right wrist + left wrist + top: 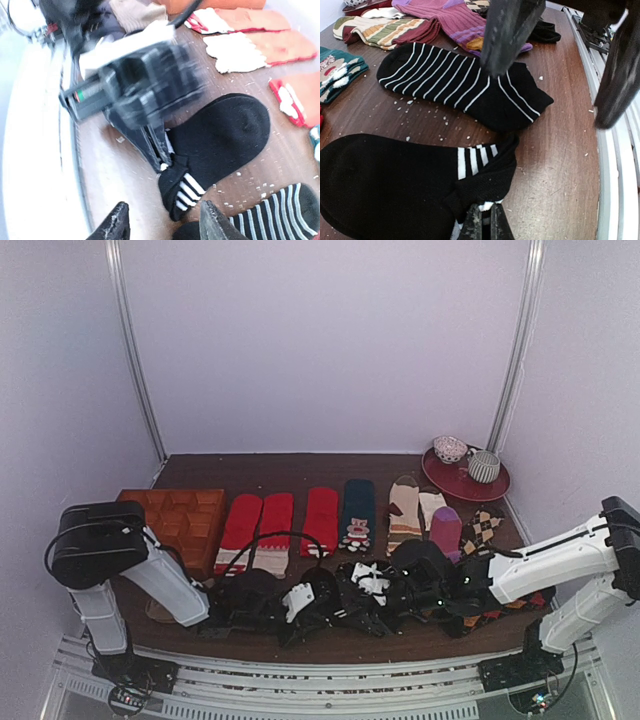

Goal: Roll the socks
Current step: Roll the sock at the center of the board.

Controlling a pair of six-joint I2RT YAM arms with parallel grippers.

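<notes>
Our left claw [482, 225] is clamped on the cuff of the black sock [385, 185], low centre. Its long axis runs left across the table [560, 165]. The striped sock [455, 82] lies just above it, beneath our wide-open right claw [164, 210], the nearer arm.

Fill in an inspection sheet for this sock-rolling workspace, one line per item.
Surface: brown wooden table, scattered with white specks.
Job's things: black sock and striped sock, both unrolled.
Clutter: red socks, purple sock, orange tray, red plate.
Grippers: left gripper pinches black sock's cuff; right gripper open.
Cables: black cable loops over left arm.
Surroundings: pale walls.
</notes>
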